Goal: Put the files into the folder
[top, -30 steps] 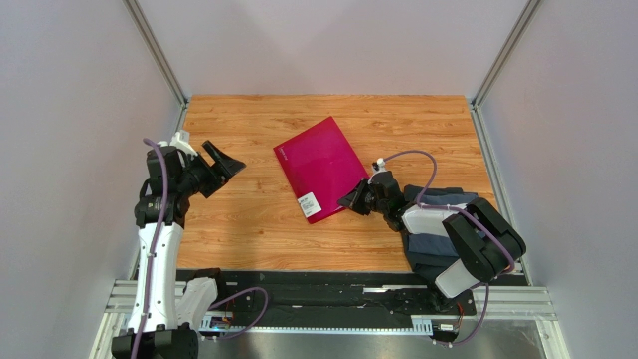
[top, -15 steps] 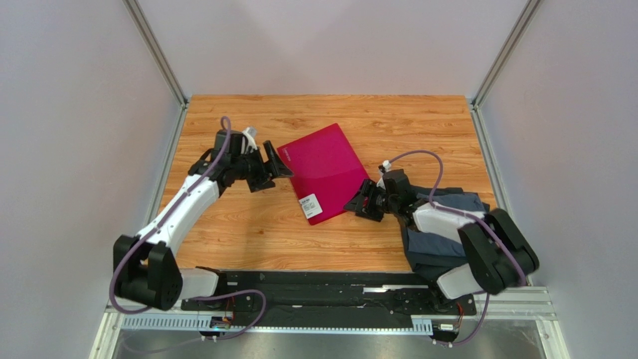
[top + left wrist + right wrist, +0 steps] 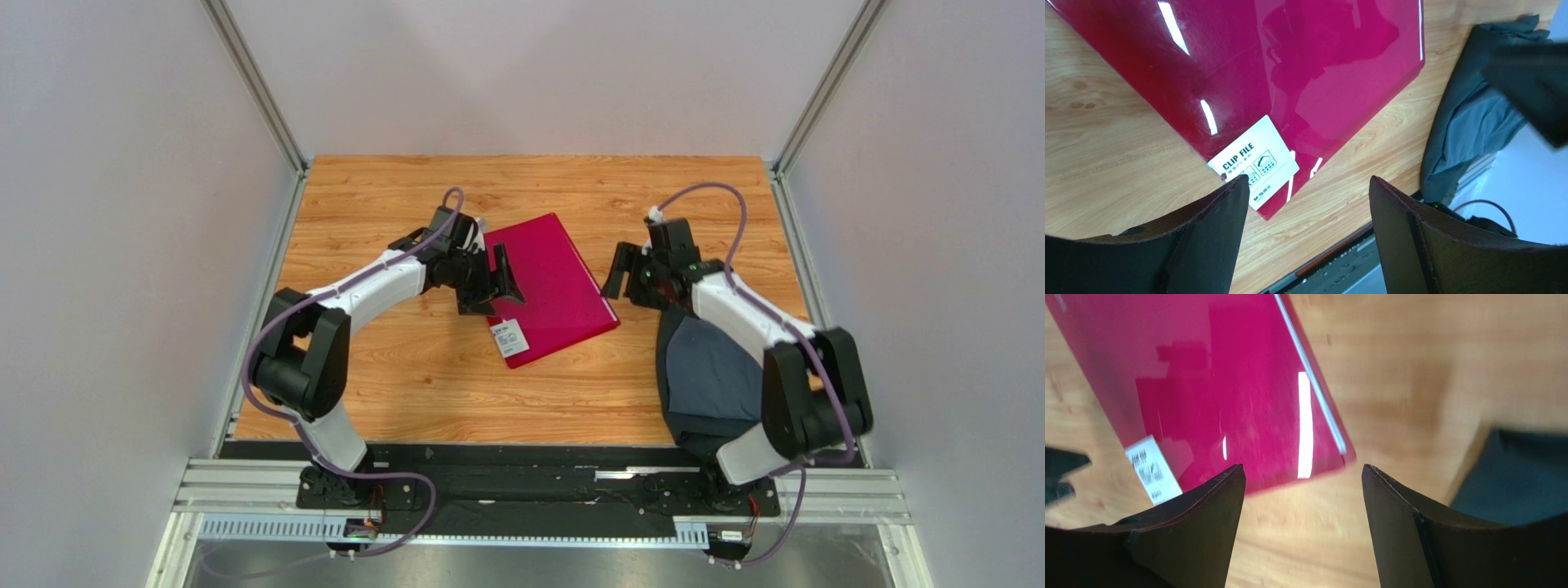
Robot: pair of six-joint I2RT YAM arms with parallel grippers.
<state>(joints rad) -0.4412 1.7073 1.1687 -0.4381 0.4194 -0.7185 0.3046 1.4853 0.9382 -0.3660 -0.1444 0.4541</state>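
Both arms had swung inward over the last second: the left pincer (image 3: 504,279) from the left side of the counter (image 3: 368,392) to the left edge of the folder (image 3: 555,284), and the right pincer (image 3: 613,272) farther along its right edge.

The folder lay closed and flat at mid-counter, skewed, with the grey cloth (image 3: 705,374) to its near right. Each pincer stood open and empty, jaws spread, one on either side of the folder. The white label (image 3: 509,337) sat at the near corner.

The step in hand was judged to be opening the cover. To do it well:
- catch only the top leaf at its free edge;
- hold the lower leaf down with the other pincer, since glossy plastic would slide;
- lift slowly.

No files showed in any view; whether they lay inside the folder could not be told. The clip was hidden, and the right wrist view was blurred.
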